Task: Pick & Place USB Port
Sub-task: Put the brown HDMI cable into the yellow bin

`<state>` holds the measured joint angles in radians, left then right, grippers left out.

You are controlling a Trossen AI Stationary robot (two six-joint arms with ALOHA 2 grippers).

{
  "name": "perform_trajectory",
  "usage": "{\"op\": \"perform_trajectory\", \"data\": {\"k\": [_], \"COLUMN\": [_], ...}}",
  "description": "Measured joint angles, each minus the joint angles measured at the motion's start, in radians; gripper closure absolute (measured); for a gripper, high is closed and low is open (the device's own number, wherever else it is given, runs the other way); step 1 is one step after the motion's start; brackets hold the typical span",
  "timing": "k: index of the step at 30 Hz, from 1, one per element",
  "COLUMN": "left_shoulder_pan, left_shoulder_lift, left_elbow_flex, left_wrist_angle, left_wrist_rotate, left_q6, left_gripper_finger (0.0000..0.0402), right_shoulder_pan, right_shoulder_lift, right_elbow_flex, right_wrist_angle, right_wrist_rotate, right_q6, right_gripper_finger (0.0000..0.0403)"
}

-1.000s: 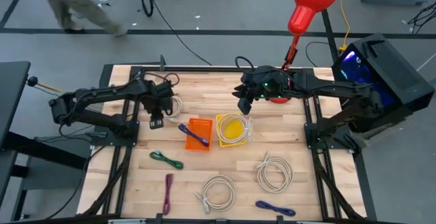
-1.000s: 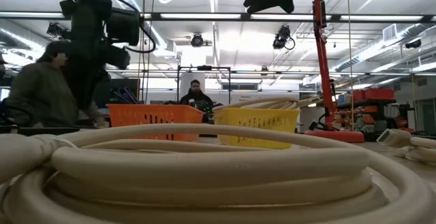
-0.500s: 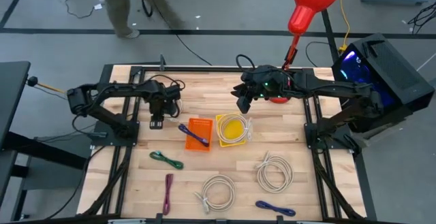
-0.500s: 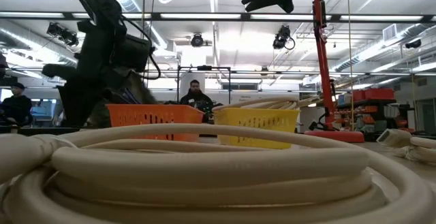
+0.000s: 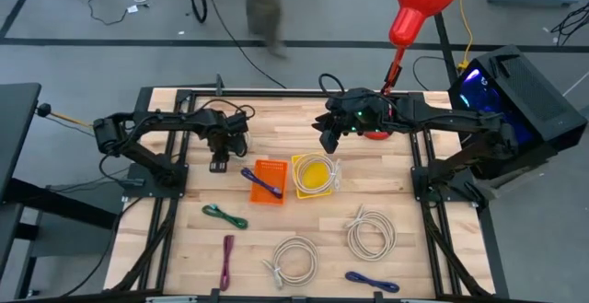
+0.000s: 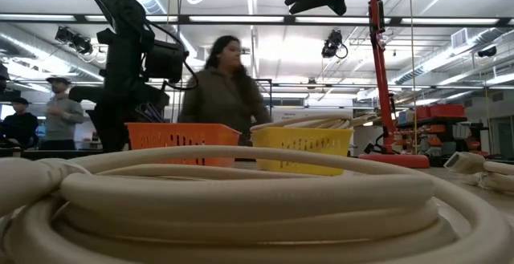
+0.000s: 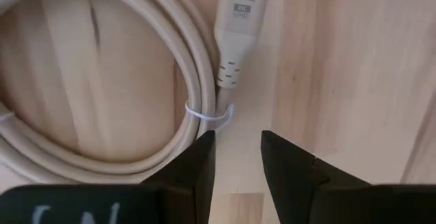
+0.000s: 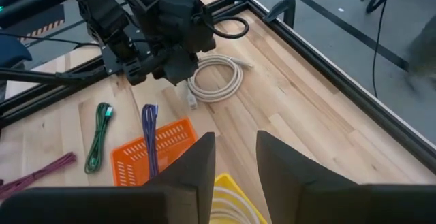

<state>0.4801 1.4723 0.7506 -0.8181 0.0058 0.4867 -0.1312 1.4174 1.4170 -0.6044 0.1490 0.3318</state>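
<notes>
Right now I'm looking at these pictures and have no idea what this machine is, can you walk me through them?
It is a robot with two dark arms at a wooden table. One picture looks down from above, one looks level across the tabletop, and two come from cameras on the wrists. The left gripper is open, low over a coiled white cable, holding nothing. The right gripper hangs open and empty above a yellow basket. Beside that is an orange basket with a purple cable in it. More cables lie around.
</notes>
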Motion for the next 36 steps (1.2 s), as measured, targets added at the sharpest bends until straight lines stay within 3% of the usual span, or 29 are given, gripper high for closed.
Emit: {"op": "perform_trajectory", "data": {"k": [6, 11, 16, 29, 36], "left_shoulder_pan": [0.0, 0.002, 0.037, 0.066, 0.066], "left_shoulder_lift": [0.001, 0.0, 0.002, 0.08, 0.146], "left_elbow_flex": [0.013, 0.107, 0.138, 0.137, 0.137], "left_wrist_angle": [-0.023, -0.089, -0.033, -0.07, -0.071], "left_wrist_rotate": [-0.018, -0.039, 0.011, 0.128, 0.129], "left_q6": [0.014, 0.029, 0.051, 0.048, 0.062], "left_gripper_finger": [0.0278, 0.0278, 0.0278, 0.0278, 0.0278], "right_shoulder_pan": [0.0, 0.0, 0.0, 0.002, 0.002], "right_shoulder_lift": [0.0, 0.0, 0.0, 0.0, 0.0], "right_elbow_flex": [0.0, 0.0, 0.0, 0.0, 0.0], "right_wrist_angle": [0.005, 0.006, 0.006, 0.005, 0.002], "right_wrist_rotate": [0.0, 0.001, 0.0, -0.007, -0.007], "right_q6": [0.0, 0.0, 0.002, 0.003, 0.001], "right_gripper_finger": [0.0293, 0.0293, 0.0293, 0.0293, 0.0293]}}
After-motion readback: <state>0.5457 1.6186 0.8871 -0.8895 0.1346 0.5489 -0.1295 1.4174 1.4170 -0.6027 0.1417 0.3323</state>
